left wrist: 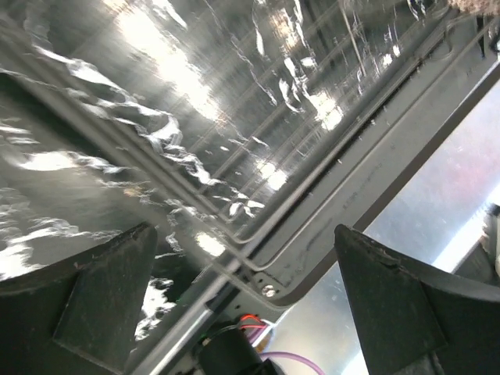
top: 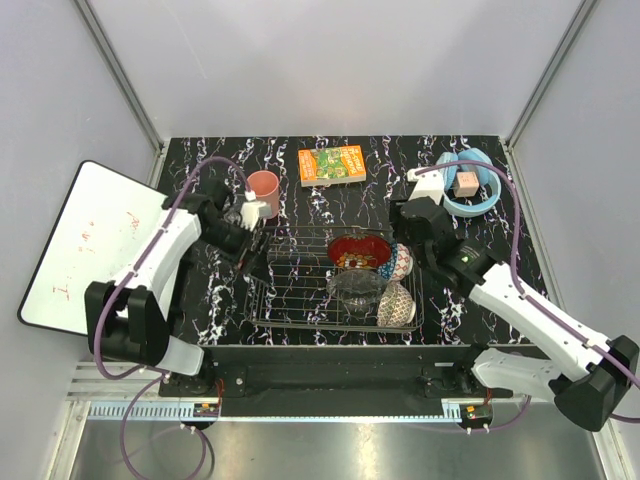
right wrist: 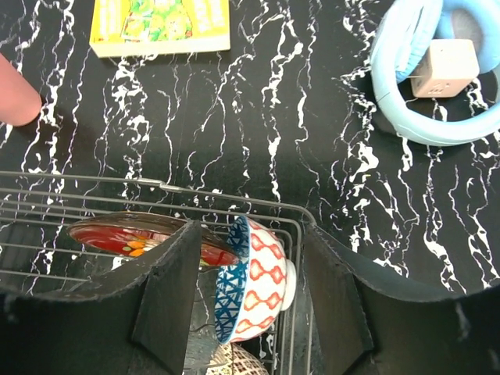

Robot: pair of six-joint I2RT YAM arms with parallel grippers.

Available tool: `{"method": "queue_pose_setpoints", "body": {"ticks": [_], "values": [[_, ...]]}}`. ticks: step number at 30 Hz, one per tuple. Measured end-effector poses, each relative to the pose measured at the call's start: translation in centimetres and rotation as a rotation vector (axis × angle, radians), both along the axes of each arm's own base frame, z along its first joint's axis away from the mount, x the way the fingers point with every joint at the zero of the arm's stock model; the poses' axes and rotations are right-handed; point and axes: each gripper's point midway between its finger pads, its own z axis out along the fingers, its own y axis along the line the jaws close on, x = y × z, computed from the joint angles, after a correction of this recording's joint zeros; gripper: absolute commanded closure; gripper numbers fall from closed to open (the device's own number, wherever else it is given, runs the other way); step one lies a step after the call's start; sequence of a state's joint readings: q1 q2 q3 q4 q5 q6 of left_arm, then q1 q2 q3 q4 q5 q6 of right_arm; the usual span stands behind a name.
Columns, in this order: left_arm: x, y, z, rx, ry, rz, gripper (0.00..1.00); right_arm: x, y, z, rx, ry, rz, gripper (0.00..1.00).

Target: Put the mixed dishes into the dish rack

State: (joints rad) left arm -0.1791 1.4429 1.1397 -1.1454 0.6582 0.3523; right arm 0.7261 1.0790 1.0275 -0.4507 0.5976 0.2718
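Four bowls sit at the right end of the dish rack [top: 290,300]: glossy red bowl [top: 358,250], blue patterned bowl [top: 397,263], beige patterned bowl [top: 397,305] and clear glass bowl [top: 352,285]. The salmon-pink cup [top: 263,187] stands on the table toward its far-left corner. It is judged light, stiff and smooth-walled, best pinched across the rim.

The right gripper [right wrist: 250,312] hangs with jaws apart over the blue bowl, shown on edge only in its wrist view. The left gripper [left wrist: 250,305] also has its jaws apart. Glassy glare fills the gap, so a clamp on the clear glass tumbler cannot be confirmed.
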Motion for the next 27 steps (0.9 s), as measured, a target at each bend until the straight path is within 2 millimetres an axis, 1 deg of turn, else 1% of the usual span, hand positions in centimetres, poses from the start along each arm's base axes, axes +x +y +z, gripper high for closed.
{"method": "queue_pose_setpoints", "body": {"ticks": [2, 4, 6, 8, 10, 11, 12, 13, 14, 15, 16, 17, 18, 19, 20, 22, 24, 27], "values": [[1.5, 0.7, 1.7, 0.024, -0.065, 0.016, 0.01, 0.3, 0.4, -0.2, -0.005, 0.013, 0.008, 0.37], [3.5, 1.6, 3.7, 0.061, -0.157, 0.04, 0.01, 0.6, 0.9, -0.4, -0.011, 0.024, 0.014, 0.38], [5.5, 2.8, 5.6, 0.115, -0.253, 0.074, 0.01, 1.0, 1.2, -0.5, -0.014, 0.03, 0.014, 0.39], [7.8, 4.8, 7.4, 0.208, -0.346, 0.152, 0.01, 1.2, 1.5, -0.6, -0.01, 0.035, 0.011, 0.39], [9.9, 6.6, 8.6, 0.284, -0.394, 0.231, 0.01, 1.4, 1.7, -0.5, -0.003, 0.034, 0.008, 0.39], [11.0, 7.3, 9.3, 0.296, -0.404, 0.271, 0.01, 1.6, 1.8, -0.3, 0.003, 0.029, 0.008, 0.39], [12.1, 7.7, 9.7, 0.294, -0.405, 0.302, 0.01, 1.7, 1.9, -0.2, 0.009, 0.024, 0.008, 0.39], [13.5, 8.4, 10.3, 0.285, -0.403, 0.346, 0.01, 1.7, 2.0, -0.2, 0.013, 0.021, 0.007, 0.39], [14.8, 8.7, 10.6, 0.272, -0.401, 0.379, 0.01, 1.8, 2.0, -0.1, 0.017, 0.017, 0.007, 0.39], [16.3, 10.0, 10.5, 0.272, -0.39, 0.433, 0.01, 1.9, 2.1, 0.1, 0.025, 0.01, 0.008, 0.39], [17.2, 10.6, 10.0, 0.275, -0.38, 0.46, 0.01, 2.0, 2.2, 0.2, 0.031, 0.004, 0.009, 0.39], [17.8, 11.1, 9.3, 0.285, -0.366, 0.477, 0.01, 2.0, 2.3, 0.4, 0.037, -0.001, 0.01, 0.39], [18.0, 11.1, 8.5, 0.296, -0.35, 0.478, 0.01, 2.1, 2.5, 0.5, 0.043, -0.007, 0.012, 0.39], [18.2, 10.9, 7.7, 0.306, -0.341, 0.47, 0.01, 2.2, 2.5, 0.5, 0.046, -0.01, 0.013, 0.39], [18.3, 10.6, 6.7, 0.326, -0.34, 0.457, 0.06, 2.2, 2.5, 0.5, 0.048, -0.012, 0.013, 0.39], [17.8, 9.1, 4.5, 0.362, -0.327, 0.4, 0.1, 2.2, 2.6, 0.2, 0.05, -0.014, 0.012, 0.39], [17.1, 7.6, 2.6, 0.386, -0.32, 0.338, 0.09, 2.2, 2.5, -0.2, 0.046, -0.007, 0.012, 0.39], [16.4, 6.0, 0.5, 0.423, -0.331, 0.266, 0.07, 2.1, 2.5, -0.6, 0.041, -0.001, 0.011, 0.39]]}}
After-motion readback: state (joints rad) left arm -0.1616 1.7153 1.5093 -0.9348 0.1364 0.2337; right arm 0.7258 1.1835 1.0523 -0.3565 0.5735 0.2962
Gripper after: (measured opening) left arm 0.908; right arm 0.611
